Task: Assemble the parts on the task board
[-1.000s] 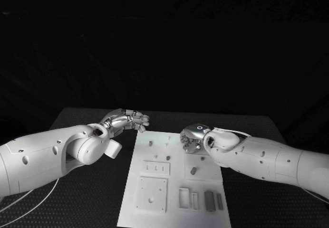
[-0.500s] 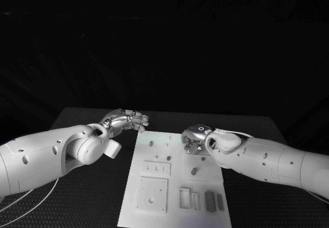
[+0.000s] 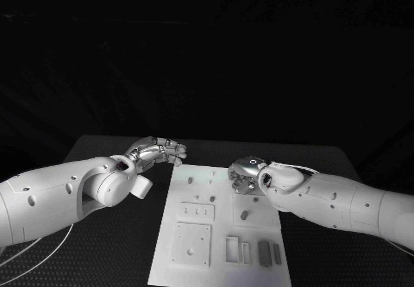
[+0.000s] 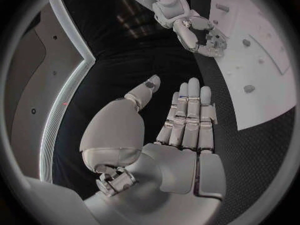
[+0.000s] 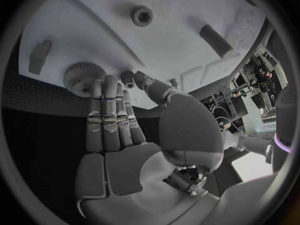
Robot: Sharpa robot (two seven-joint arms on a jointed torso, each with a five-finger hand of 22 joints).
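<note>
The white task board (image 3: 200, 173) lies mid-table. My right hand (image 3: 243, 177) hangs over its far right part. In the right wrist view its straight fingertips (image 5: 103, 85) touch a knurled round part (image 5: 78, 75) standing on the board (image 5: 175, 50), and the thumb lies close beside a small peg (image 5: 127, 77). Whether anything is pinched is unclear. My left hand (image 3: 160, 149) hovers off the board's far left corner, fingers straight, thumb apart, holding nothing (image 4: 187, 120). The left wrist view also shows the right hand (image 4: 206, 35) above the board (image 4: 269, 80).
A ring-shaped part (image 5: 142, 15), a cylinder pin (image 5: 217, 40) and a flat piece (image 5: 39, 55) lie on the board near my right hand. Small pegs (image 3: 211, 197), an oblong part (image 3: 244, 214), recessed plates (image 3: 191, 244) and slotted blocks (image 3: 263, 250) sit nearer me. Black table (image 3: 129, 251) surrounds it.
My right hand has stayed still over the board's far part. The left hand has stayed where it was.
</note>
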